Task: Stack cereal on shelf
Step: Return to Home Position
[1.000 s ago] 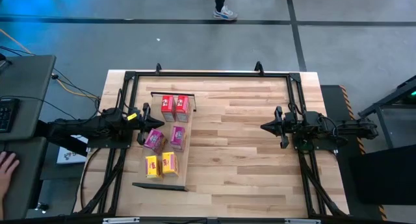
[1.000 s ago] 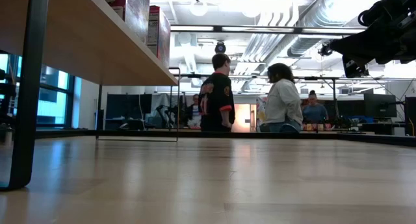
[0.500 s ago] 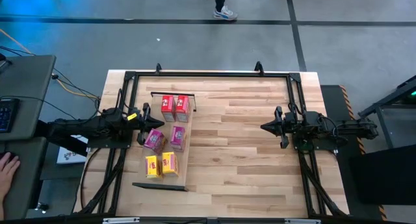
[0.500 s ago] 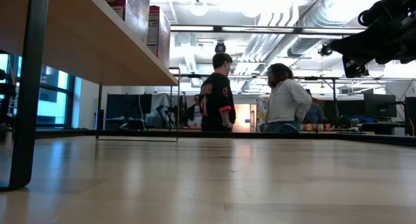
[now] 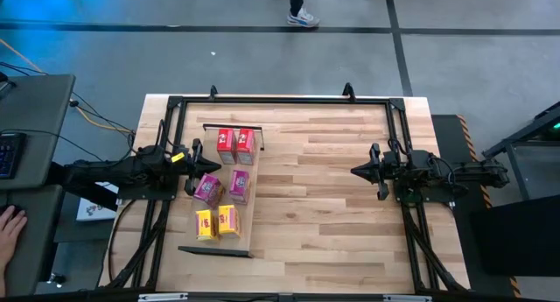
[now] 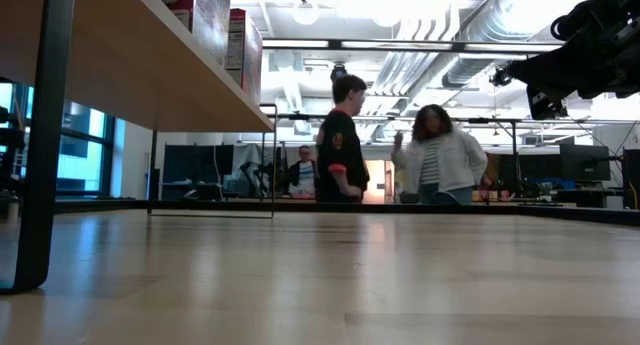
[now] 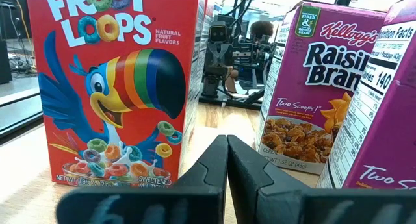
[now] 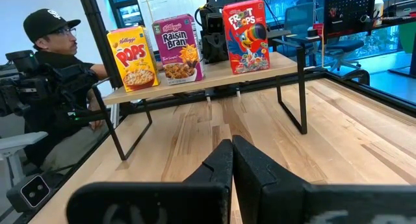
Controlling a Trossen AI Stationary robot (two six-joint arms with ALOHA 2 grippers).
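A: Left claw (image 5: 196,153) first: pressed together, holding nothing, parked at the left edge of the tabletop (image 5: 332,223), just beside the shelf (image 5: 250,216). Right claw (image 5: 354,171): likewise pressed together, empty, well apart at the right side.

B: Any movement against the last second?

A: None in either arm. None on the shelf. Only some people (image 6: 340,135) in the room behind, shifted a little.

B: Reading for the task?

A: Probably finished. Both arms apparently at rest position, no box off the shelf.

B: Now the goods, big to small.

A: Shelf: long pale panel, raised on thin black rails (image 8: 301,87) at its short ends. Cereal (image 5: 205,223): six small boxes on top, upright, three pairs in a row. Red pair (image 5: 227,142) at one end, pink pair (image 5: 239,186) in the middle, yellow pair (image 5: 228,221) at the other end. One pink box (image 5: 207,189) slightly skewed against its neighbours. Smallest: labels, from the right wrist view, Froot Loops (image 8: 246,36), Raisin Bran (image 8: 177,47), Pops (image 8: 132,58).
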